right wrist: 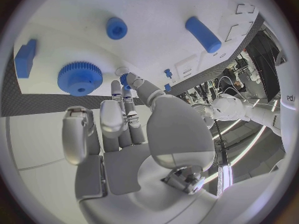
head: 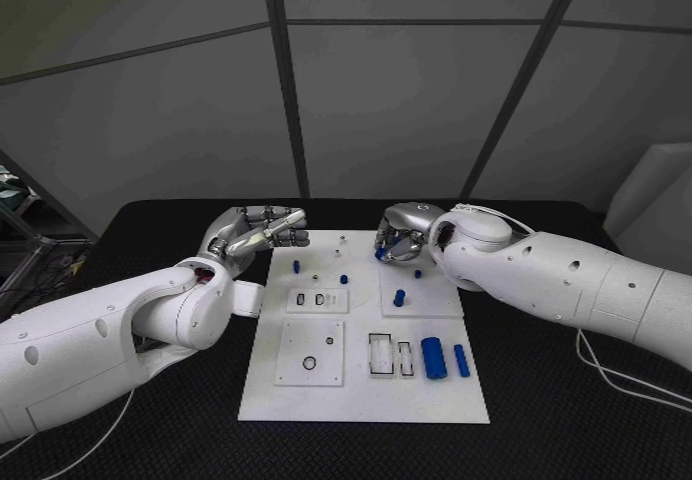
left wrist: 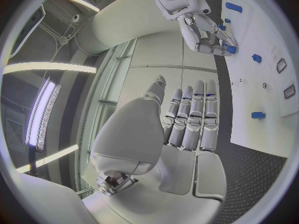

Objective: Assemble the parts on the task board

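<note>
The white task board [head: 368,400] lies in the middle of the table. My right hand [head: 404,234] hovers over its far edge and pinches a small blue part [right wrist: 126,79] between thumb and fingertip; a blue gear [right wrist: 79,77] stands on the board just beyond it. My left hand [head: 263,232] hangs above the board's far left corner, fingers together and curled, holding nothing. Short blue pegs [head: 296,267] [head: 400,297] stand upright on the board. A thick blue cylinder [head: 433,357] and a thinner one [head: 462,360] lie near the front right.
A black ring [head: 307,364] lies on a front-left sub-plate and a rectangular slot [head: 379,355] sits beside the cylinders. Black table [head: 173,440] surrounds the board. Cables [head: 620,380] trail at the right. A blue block [right wrist: 25,57] sits at the board's edge.
</note>
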